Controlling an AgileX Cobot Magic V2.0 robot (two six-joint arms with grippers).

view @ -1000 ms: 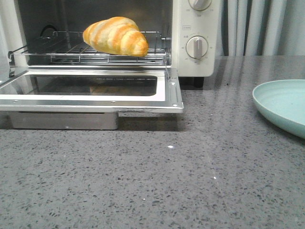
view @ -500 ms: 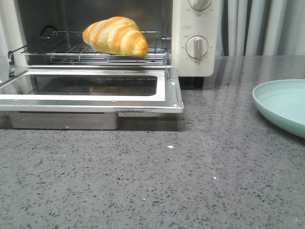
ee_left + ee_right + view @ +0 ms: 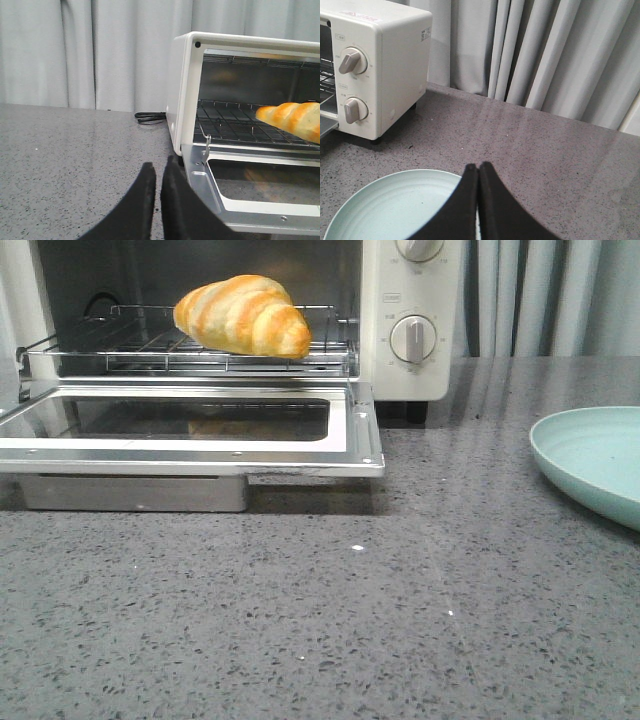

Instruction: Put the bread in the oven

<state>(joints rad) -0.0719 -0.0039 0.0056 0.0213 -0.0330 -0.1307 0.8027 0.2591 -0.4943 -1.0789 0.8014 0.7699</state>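
The bread (image 3: 243, 316), a golden-orange striped roll, lies on the wire rack (image 3: 130, 348) inside the cream-white oven (image 3: 412, 320). The oven door (image 3: 200, 430) hangs open, flat and level. The bread's tapered end also shows in the left wrist view (image 3: 292, 119). Neither gripper shows in the front view. My left gripper (image 3: 156, 168) is slightly open and empty, low over the counter beside the oven's left front corner (image 3: 181, 95). My right gripper (image 3: 478, 167) is shut and empty, at the rim of the pale green plate (image 3: 395, 205), to the right of the oven (image 3: 380, 65).
The pale green plate (image 3: 592, 462) sits at the right of the grey speckled counter (image 3: 320, 620). A black power cord (image 3: 149, 117) lies behind the oven's left side. Grey curtains (image 3: 545, 55) hang behind the counter.
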